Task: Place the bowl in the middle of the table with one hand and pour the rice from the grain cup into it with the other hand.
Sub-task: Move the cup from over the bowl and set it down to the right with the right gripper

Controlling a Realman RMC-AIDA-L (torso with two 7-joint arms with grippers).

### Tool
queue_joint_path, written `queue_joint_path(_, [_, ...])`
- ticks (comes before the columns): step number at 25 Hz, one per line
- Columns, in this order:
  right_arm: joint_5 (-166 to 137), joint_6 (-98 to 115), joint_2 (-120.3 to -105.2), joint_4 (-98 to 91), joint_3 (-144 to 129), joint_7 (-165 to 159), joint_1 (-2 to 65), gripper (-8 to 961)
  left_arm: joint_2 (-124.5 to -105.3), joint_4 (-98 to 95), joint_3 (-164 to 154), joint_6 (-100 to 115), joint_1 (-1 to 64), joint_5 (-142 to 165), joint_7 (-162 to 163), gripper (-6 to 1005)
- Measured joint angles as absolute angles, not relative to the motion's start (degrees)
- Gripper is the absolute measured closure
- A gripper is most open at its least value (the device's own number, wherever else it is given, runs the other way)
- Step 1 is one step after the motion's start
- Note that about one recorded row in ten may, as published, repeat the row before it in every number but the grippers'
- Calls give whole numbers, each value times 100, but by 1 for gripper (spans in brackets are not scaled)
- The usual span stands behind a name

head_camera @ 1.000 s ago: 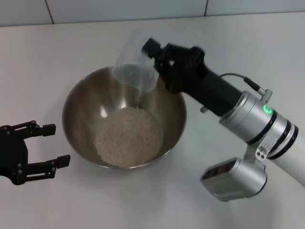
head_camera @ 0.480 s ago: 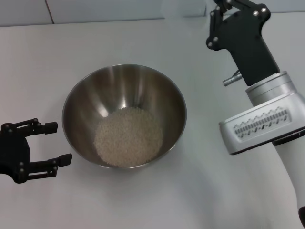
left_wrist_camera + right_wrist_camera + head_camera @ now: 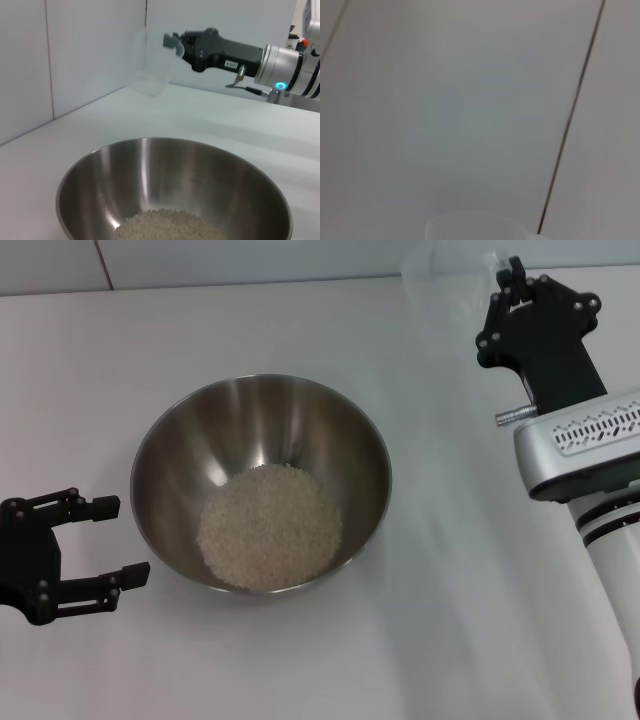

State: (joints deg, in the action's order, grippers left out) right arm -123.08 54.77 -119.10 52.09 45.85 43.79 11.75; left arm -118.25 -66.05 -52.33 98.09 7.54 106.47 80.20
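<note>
The steel bowl (image 3: 250, 420) stands on the white table (image 3: 450, 630), with a pale heap of rice (image 3: 270, 528) in its bottom. My right gripper (image 3: 495, 302) is raised behind and to the right of the bowl, shut on the clear grain cup (image 3: 445, 282), which looks empty. My left gripper (image 3: 125, 540) is open and empty, low at the bowl's left side and not touching it. The left wrist view shows the bowl (image 3: 150, 160), the rice (image 3: 170, 227), and the cup (image 3: 156, 67) held high by the right gripper (image 3: 176, 46). The cup's rim (image 3: 472, 226) shows in the right wrist view.
A white tiled wall (image 3: 250, 260) runs along the table's far edge. The right arm's silver wrist (image 3: 585, 445) hangs over the table's right side.
My right gripper has moved the cup away from over the bowl, to the back right, and turned it back from its pouring tilt. The left gripper has stayed put.
</note>
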Motion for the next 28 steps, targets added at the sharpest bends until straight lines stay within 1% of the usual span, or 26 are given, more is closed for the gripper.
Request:
queue_joint_path(4, [-12246,4774,-11926,5508,4896,4319,891,926,-11824,-6611,-5231,9810,747,10648,8020,187])
queue_joint_path(12, [-12057,3988,-11901,5580,5187,4197,721,926,-11812,-6618,-5229,9818,750,10653,8023,187])
queue_joint_path(16, [-12071,3725,-11897,5448,5268,4014,738,925,-11812,-6618,-5229,9817,758,10653,8025,187])
queue_joint_path(21, [-12121,3623,-11853,5363,5232,3902,803,925,-11812,-6619,-5229,9807,769,10658,8023,187])
queue_joint_path(28, [-12112,3514,-11887,5101,5256,3884,894,924,-11819,-6621,-5229,9807,774,10662,8019,187])
